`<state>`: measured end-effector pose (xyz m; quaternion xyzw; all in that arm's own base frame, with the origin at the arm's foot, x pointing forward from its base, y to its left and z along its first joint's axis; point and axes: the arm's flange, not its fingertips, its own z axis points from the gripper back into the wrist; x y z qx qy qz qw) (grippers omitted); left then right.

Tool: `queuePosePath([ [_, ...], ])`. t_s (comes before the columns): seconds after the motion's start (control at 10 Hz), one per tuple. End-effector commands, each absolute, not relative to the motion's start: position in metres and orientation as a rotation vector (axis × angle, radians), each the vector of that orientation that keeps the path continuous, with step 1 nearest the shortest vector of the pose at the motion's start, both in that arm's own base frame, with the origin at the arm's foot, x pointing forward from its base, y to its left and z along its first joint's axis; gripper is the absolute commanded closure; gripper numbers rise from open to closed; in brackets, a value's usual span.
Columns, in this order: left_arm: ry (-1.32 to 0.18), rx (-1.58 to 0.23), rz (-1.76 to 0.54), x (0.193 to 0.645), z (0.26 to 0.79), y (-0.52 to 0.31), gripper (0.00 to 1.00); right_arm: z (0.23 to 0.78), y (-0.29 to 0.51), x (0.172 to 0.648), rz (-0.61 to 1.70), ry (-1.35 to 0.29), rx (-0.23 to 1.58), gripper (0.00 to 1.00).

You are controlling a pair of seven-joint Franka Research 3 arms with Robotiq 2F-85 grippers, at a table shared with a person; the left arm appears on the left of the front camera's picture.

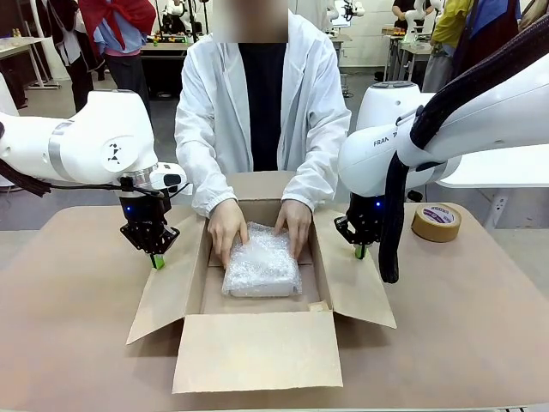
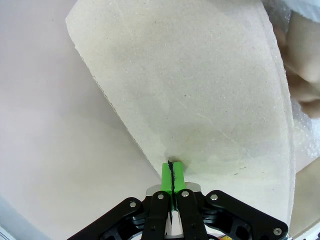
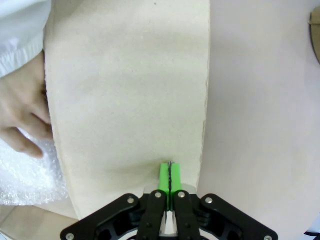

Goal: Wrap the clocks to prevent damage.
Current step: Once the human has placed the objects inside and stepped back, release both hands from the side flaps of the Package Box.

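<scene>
The clocks, one whitish bubble-wrap bundle (image 1: 262, 270), lie inside the open brown carton (image 1: 257, 352), and the person's hands (image 1: 227, 227) rest on the bundle's far end. My left gripper (image 1: 157, 257) is shut, its green tips touching the carton's left flap (image 2: 200, 90) near the flap's outer edge. My right gripper (image 1: 360, 249) is shut too, with its tips down on the right flap (image 3: 130, 90). Each wrist view shows the pads pressed together, left gripper (image 2: 172, 175) and right gripper (image 3: 170, 175). Bubble wrap (image 3: 25, 180) and a hand (image 3: 22, 115) show beside the right flap.
A brown tape roll (image 1: 436, 221) lies on the table at the right, behind my right arm. The carton's front flap lies folded out toward me. The person stands at the far edge, close against the carton. Bare tabletop (image 1: 60, 318) lies on both sides.
</scene>
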<state>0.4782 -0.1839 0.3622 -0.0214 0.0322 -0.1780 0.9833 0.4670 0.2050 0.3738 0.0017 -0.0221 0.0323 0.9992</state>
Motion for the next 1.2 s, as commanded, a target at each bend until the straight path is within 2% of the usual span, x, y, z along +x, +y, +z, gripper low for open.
queuePosePath([
  [0.0, 0.067, -0.037, -0.36, 0.478, 0.361, -0.184, 1.0, 0.37, 0.205, 0.465, 0.057, -0.046, -0.012, 0.99],
  [0.9, 0.067, -0.037, -0.36, 0.478, 0.361, -0.184, 1.0, 0.37, 0.205, 0.465, 0.057, -0.046, -0.012, 0.99],
  [1.1, 0.03, -0.049, -0.444, 0.47, 0.384, -0.175, 1.0, 0.396, 0.197, 0.46, 0.124, -0.069, 0.037, 0.99],
])
